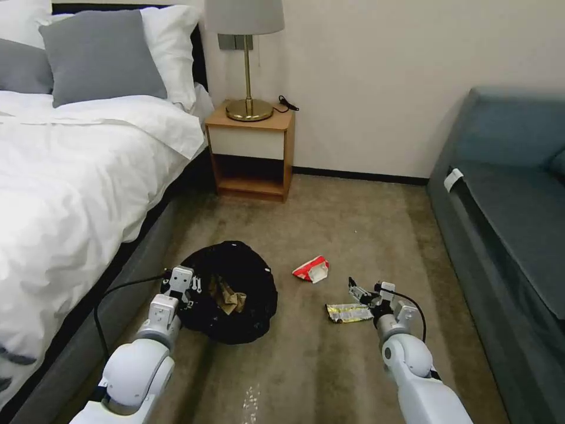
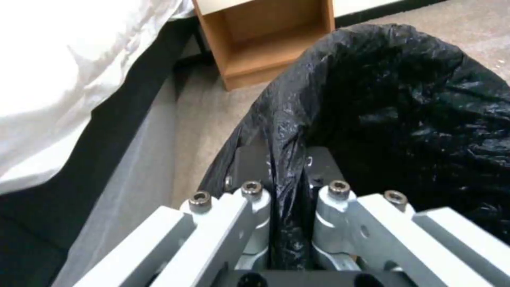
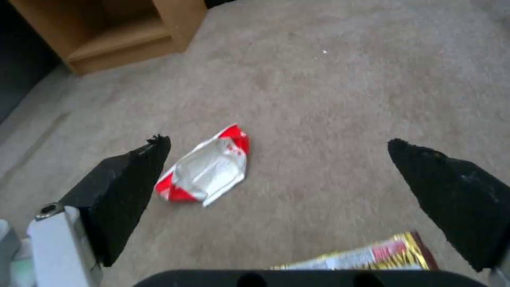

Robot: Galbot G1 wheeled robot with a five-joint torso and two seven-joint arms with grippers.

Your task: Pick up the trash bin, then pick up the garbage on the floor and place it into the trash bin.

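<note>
Left hand (image 2: 287, 187) clamped on bin (image 1: 232, 291) rim beside the bed (image 1: 76, 176); right hand (image 3: 276, 175) spread wide above wrapper (image 1: 349, 312), packet (image 3: 207, 169) just beyond. Best lowered square over wrapper, pressing into carpet (image 3: 345, 79) before closing, bin kept level

A beige carpet (image 1: 353, 224) covers the floor, meeting a plain cream wall (image 1: 376, 76) along a dark baseboard (image 1: 359, 175). On the left stands a bed (image 1: 70, 176) with white linen and grey pillows (image 1: 100, 56). Beside it, against the wall, a wooden nightstand (image 1: 250, 153) with an open lower shelf carries a brass lamp (image 1: 247, 59) with a pale shade. A blue-grey sofa (image 1: 506, 194) lines the right side.
</note>
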